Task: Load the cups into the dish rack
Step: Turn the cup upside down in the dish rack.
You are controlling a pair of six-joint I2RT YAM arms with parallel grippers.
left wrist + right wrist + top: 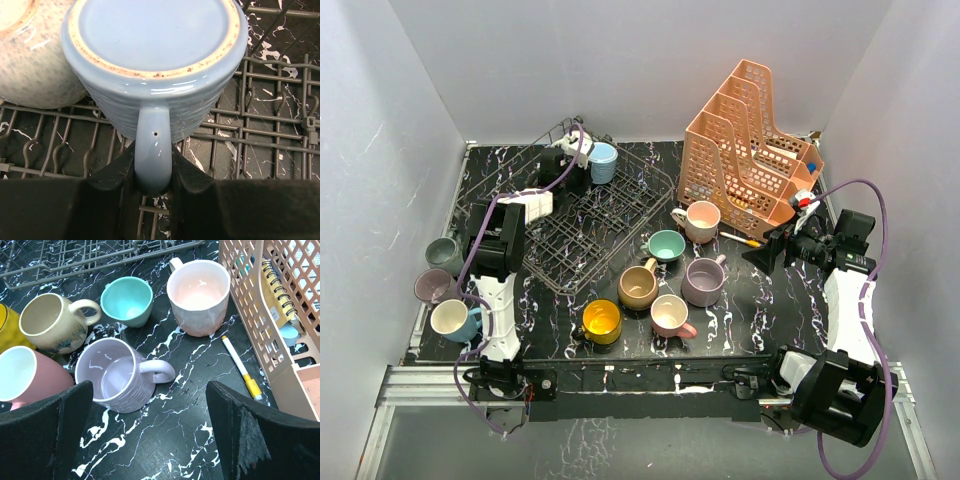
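Observation:
The dish rack (582,232) sits left of centre. At its back, a blue cup (155,60) stands upside down on the wires next to a speckled cream cup (30,60). My left gripper (153,175) is shut on the blue cup's handle (153,145). My right gripper (149,387) hangs open above the table, just right of a lilac cup (112,375). Around it stand teal (126,300), pale pink (198,295), tan (50,322), pink (22,377) and yellow (601,321) cups. Three more cups (444,254) stand left of the rack.
An orange perforated organizer (750,150) stands at the back right, holding a notebook. A white and yellow marker (240,367) lies on the table beside it. Grey walls close in on the left, back and right.

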